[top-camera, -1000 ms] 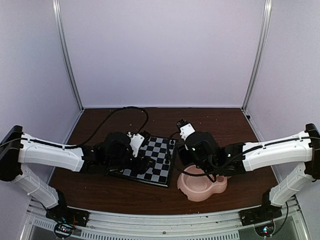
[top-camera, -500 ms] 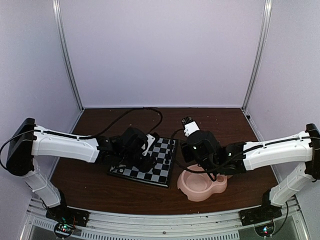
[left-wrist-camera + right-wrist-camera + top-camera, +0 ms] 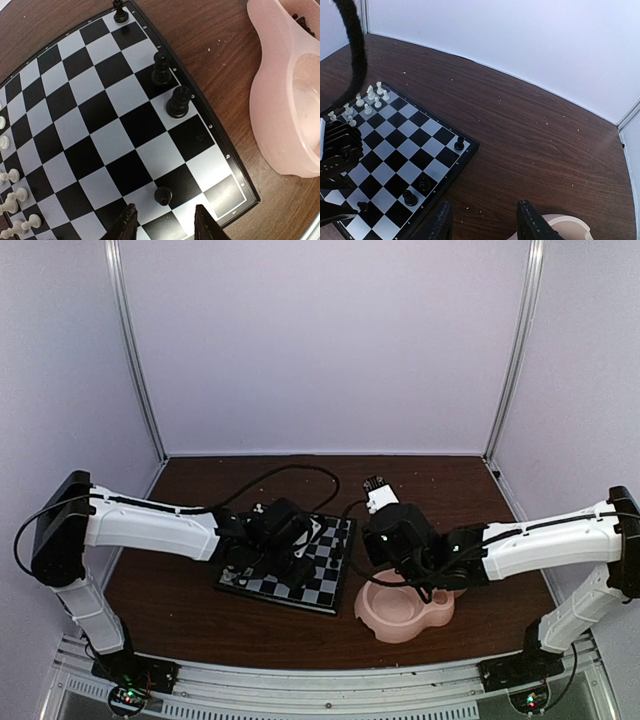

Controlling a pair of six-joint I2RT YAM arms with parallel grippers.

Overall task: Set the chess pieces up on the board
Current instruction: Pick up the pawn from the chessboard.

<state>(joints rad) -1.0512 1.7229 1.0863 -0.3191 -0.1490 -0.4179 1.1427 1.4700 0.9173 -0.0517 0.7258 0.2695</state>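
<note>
Nearest my bases sits the pink double-bowl dish (image 3: 400, 632), on the table (image 3: 440, 480) and partly under my right forearm. In my left wrist view, one of its bowls holds a few small dark pieces (image 3: 302, 20), cut off at the frame edge and too small to name. The other bowl shows its pale pink floor. The dish lies just beside the chessboard (image 3: 325, 588), with a narrow strip of brown wood between them.

My left pincer (image 3: 165, 225) is spread above the board's near corner on the dish side, with nothing between its fingers. A black pawn (image 3: 163, 195) stands just ahead of the fingertips. My right pincer (image 3: 484, 222) is spread too and grips nothing. It hangs over the wood between the board's edge and the dish rim.

The board lies slightly turned on the table, to the left of the dish. Four black chessmen (image 3: 178, 100) stand upright along the edge facing the dish, the pawn among them and one at the far corner. The white chessmen (image 3: 367, 100) crowd the opposite edge, toward its far end. Between the two rows the checks lie open.

Past the board, a broad stretch of table runs to the back wall (image 3: 320, 340). My left arm's black cable (image 3: 290, 472) loops across it. Metal posts (image 3: 135, 350) stand at the rear corners, and pale side walls close in the table on both flanks.
</note>
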